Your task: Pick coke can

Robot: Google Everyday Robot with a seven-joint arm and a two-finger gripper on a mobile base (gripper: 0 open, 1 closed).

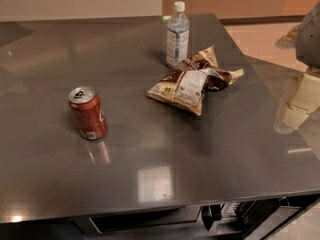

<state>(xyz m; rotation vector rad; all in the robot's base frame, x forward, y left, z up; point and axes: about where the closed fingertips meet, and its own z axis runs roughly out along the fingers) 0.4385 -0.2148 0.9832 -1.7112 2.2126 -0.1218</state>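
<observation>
One gripper [311, 34] in view: a grey piece of it and its cream fingers showed at the far right edge, upper part, cut by the frame, out past the right side of the table. Whether the claw was spread or pressed together: cannot tell. It held nothing I could see and touched none of the objects.

Small red aluminium coke can [88, 113] with silver top and pull tab stood upright on the left part of the dark grey glossy tabletop [160, 154], white label patch low on the side facing the camera. It was alone, well apart from everything else and from the gripper.

Crumpled brown-and-white foil snack bag [192, 84] lay flat right of centre, roughly between can and gripper. Tall clear plastic water bottle [177, 34] with white cap and pale label stood upright just behind the bag's left end; contact between the two unclear. Both were well apart from the can. The space right around the can was open.

Pale cream gripper finger hung above the table's right edge, below the grey piece. Dark hardware [212, 216] showed under the front edge, too dim to identify.

Count: one can, one bottle, one snack bag, one table.
</observation>
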